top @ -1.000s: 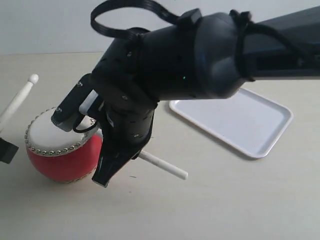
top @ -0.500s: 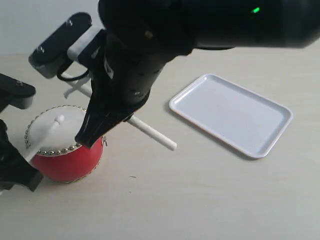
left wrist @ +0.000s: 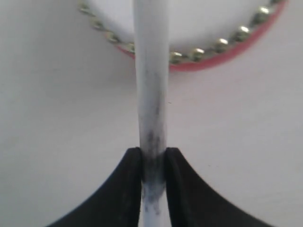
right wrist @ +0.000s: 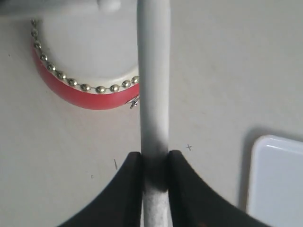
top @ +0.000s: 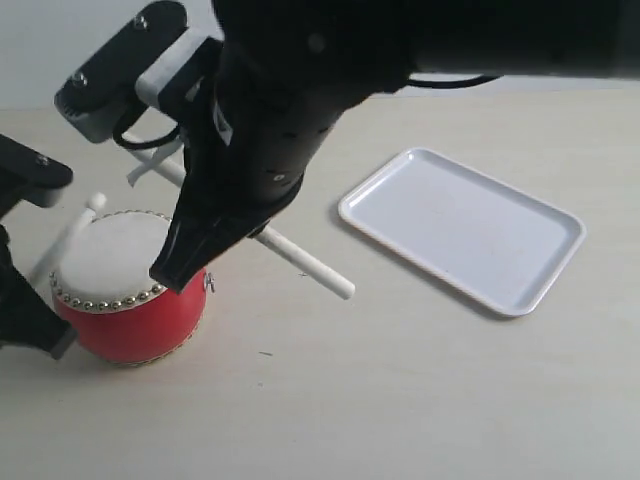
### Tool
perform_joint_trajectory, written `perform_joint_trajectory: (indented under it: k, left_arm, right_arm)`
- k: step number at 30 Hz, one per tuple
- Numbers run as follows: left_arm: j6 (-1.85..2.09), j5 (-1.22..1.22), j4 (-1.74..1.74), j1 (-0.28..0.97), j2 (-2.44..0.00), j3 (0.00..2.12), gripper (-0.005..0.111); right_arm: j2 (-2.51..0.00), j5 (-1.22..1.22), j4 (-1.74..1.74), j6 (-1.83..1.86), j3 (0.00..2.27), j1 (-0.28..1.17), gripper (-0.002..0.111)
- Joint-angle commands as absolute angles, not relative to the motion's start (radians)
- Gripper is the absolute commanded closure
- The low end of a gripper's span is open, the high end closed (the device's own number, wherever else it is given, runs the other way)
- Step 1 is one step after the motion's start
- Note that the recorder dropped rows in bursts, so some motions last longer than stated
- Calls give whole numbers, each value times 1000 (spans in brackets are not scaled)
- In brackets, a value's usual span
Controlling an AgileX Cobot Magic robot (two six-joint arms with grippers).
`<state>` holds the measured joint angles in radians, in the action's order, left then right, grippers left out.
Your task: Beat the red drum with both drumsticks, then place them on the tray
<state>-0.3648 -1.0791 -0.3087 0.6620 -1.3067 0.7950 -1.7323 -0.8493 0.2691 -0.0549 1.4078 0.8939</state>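
Presently, red drum (top: pixel 125 300): seen upright on the table (top: pixel 400 400) at the left of the exterior view, its off-white skin turned upward and ringed with brass studs
tray (top: pixel 470 235): laid flat on the table at the right of the exterior view, well apart from the red drum
left gripper (left wrist: pixel 153 163): its two dark fingers are pressed against the left drumstick, one on each side, so that the shaft is pinched between them
left drumstick (left wrist: pixel 151 94): held by its lower shaft, which is smudged grey at the pinch; it is led across the studded rim, and its rounded tip is seen at the drum's far left edge; contact with the skin cannot be told
right gripper (right wrist: pixel 155 163): its fingers are likewise clamped on the right drumstick from both sides
right drumstick (right wrist: pixel 154 71): carried past the edge of the drum's rim in the wrist view; its butt end is seen over bare table between drum and tray
right arm (top: pixel 300 90): shown large and dark across the upper middle, part of the drum's right side being hidden by it
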Motion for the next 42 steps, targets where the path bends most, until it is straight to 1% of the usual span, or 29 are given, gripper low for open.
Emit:
perform_joint_trajectory:
  k: [1,7,11,20,23,26,29,33,35,38,39,42]
  left_arm:
    - [-507,-1139,-442,660,-1198,806,107]
    - [-511,-1130,-431,660,-1093,806,107]
    - [-511,-1120,-423,660,-1080,806,107]
    - [-505,-1059,-390,660,-1082,806,107]
    - [-486,-962,-343,660,-1082,806,107]
    - [-307,-696,-135,660,-1082,806,107]
    - [-121,-492,30,664,-1087,806,107]
    - [6,-287,206,685,-1165,806,107]
    - [92,-202,272,724,-1225,806,107]
    - [125,-34,283,779,-1323,806,107]
    - [125,0,279,790,-1369,823,107]
    - [125,-31,279,790,-1445,894,107]
  right_arm:
    - [-1813,-851,264,-56,1413,895,108]
    - [-1937,-863,239,-54,1413,895,108]
    - [-1984,-870,236,-50,1413,895,108]
    - [-1931,-885,279,-48,1415,895,108]
    - [-1873,-917,332,-56,1415,895,108]
    - [-1742,-951,483,-163,1415,893,108]
    - [-1632,-984,567,-225,1415,887,108]
    - [-1504,-1040,577,-280,1415,817,108]
    - [-1483,-1080,575,-290,1413,774,108]
    - [-1481,-1104,570,-290,1413,723,108]
    - [-1481,-1104,559,-290,1413,701,108]
    - [-1481,-1106,547,-288,1413,666,108]
